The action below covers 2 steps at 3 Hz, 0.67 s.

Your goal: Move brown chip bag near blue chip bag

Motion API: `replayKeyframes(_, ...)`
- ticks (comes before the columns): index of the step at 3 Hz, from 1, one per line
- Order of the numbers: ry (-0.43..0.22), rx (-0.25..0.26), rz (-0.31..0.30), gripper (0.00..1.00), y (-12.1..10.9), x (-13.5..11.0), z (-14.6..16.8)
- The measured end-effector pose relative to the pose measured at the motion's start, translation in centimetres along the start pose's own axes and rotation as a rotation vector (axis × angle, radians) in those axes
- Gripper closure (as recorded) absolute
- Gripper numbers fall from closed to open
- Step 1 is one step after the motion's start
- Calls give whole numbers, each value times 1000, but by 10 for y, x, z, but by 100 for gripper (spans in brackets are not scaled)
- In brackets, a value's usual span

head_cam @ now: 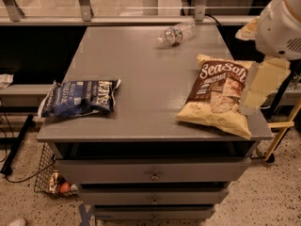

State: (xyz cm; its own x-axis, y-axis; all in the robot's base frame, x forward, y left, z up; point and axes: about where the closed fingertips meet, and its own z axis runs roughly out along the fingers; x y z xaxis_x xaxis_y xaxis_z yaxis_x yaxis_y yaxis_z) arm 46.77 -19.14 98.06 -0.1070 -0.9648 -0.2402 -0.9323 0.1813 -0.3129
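Observation:
The brown chip bag [217,97], tan-yellow with a dark brown panel and white "Sea Salt" script, lies flat at the right front of the grey cabinet top [141,74]. The blue chip bag [79,98] lies flat at the left front edge, far from the brown bag. My gripper [257,94] hangs below the white arm [281,25] at the right edge of the view. It is just to the right of the brown bag and above the cabinet's right edge. It holds nothing that I can see.
A clear plastic bottle [177,32] lies on its side at the back of the top. Drawers [153,175] are below the front edge. A wire basket [51,178] sits on the floor at the left. A railing [84,4] runs behind the cabinet.

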Motion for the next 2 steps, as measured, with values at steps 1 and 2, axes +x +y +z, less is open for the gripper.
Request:
replayKeyframes(1,-18,-48,-50,0,-11,-10,34)
replayKeyframes(2,-26,-97,-85,0,-14,-19,65)
